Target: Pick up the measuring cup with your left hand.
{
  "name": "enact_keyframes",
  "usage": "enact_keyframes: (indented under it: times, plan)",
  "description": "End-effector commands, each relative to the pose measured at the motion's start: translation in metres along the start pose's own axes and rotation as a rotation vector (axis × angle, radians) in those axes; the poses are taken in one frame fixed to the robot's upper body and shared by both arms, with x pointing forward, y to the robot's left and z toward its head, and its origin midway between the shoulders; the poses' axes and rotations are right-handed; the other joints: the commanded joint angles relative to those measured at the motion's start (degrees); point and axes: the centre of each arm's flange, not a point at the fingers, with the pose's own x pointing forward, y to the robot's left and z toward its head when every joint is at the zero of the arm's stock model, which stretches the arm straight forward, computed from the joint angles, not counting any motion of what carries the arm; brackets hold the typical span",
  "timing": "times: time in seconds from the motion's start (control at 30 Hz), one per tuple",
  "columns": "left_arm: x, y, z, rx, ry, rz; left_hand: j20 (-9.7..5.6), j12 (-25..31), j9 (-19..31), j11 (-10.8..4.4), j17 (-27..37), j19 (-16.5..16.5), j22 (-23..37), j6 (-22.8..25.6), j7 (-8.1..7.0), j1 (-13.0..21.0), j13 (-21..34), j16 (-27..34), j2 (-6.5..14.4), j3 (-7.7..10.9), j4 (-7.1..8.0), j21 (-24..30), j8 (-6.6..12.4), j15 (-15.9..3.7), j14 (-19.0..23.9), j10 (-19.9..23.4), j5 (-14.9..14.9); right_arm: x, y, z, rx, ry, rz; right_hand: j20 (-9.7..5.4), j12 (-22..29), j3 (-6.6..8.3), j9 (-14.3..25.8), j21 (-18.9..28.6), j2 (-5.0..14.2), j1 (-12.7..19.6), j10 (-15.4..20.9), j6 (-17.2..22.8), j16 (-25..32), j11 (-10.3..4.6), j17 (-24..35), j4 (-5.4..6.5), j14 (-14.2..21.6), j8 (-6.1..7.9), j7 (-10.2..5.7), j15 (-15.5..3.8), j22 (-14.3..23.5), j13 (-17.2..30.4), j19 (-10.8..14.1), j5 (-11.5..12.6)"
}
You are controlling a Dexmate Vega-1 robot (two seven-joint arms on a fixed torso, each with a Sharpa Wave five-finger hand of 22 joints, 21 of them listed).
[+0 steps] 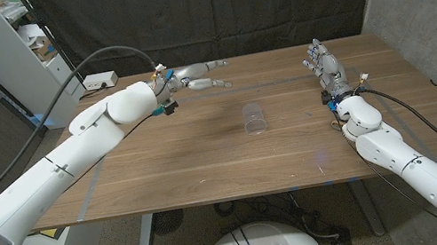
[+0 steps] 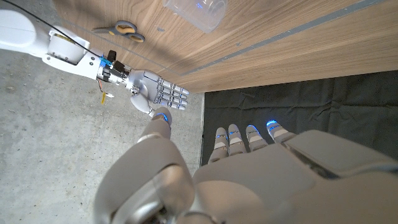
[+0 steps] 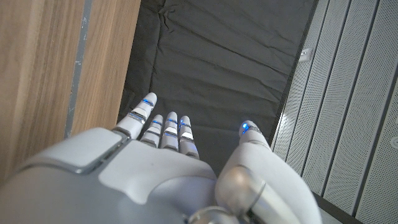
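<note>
The wooden table (image 1: 206,156) is a brown plank-grained top with a pale seam line running across it, and the measuring cup (image 1: 252,119), clear plastic and standing upright, sits near its middle; in the left wrist view the cup (image 2: 194,10) shows as a transparent rim on the same wood. Nearer than the cup and to its right, the right arm (image 1: 405,157) crosses the table's edge, and the right hand (image 1: 328,67) stands near the right side of the table with its fingers straight and slightly apart, holding nothing. Beyond the cup and to its left, the left hand (image 1: 193,80) hovers over the far part of the table, fingers stretched out and spread, holding nothing and well apart from the cup. A pair of scissors (image 2: 119,28) with yellow and grey handles lies on the wood in the left wrist view. Past the far edge hangs a black curtain (image 1: 207,7); a grey concrete wall (image 1: 432,4) stands to the cup's far right, and a white shelf unit (image 1: 15,41) to its far left. A white power strip (image 1: 99,81) lies at the far left corner. No writing can be read anywhere.
</note>
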Motion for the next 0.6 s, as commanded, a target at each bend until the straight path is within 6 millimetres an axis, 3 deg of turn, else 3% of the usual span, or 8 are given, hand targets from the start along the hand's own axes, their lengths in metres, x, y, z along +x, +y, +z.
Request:
enact_keyframes:
  times: [0.03, 0.6]
  plan:
    - [0.005, 0.001, 0.008, 0.111, 0.012, -0.042, 0.47, 0.3, 0.17, -0.76, 0.15, 0.43, 0.34, -0.01, -0.49, 1.31, 0.37, 0.37, 0.07, 0.57, -0.45, 0.48, 0.19, -0.01, 0.45, 0.2, 0.41, -0.004, 0.0, 0.002, -0.009, 0.002, -0.011, 0.3, -0.04, -0.17, 0.09, 0.21, -0.02, -0.37, 0.35, 0.31, 0.13, 0.01, 0.21, 0.0, 0.53, -0.02, -0.11, 0.24, 0.23, 0.11, 0.16, 0.38]
    - [0.019, 0.005, 0.03, 0.318, 0.032, -0.132, 0.78, 0.1, 0.24, -1.85, 0.16, 1.75, 0.26, -1.67, -1.31, 4.88, 0.59, 0.27, 0.02, 1.64, -1.05, 0.67, -0.17, -0.46, 0.79, -0.41, 1.02, -0.007, -0.007, 0.006, -0.018, 0.003, -0.024, 0.45, -0.05, -0.25, 0.09, 0.19, 0.0, -0.41, 0.33, 0.28, 0.12, -0.08, 0.22, -0.06, 0.53, -0.03, -0.18, 0.25, 0.23, 0.11, 0.09, 0.41]
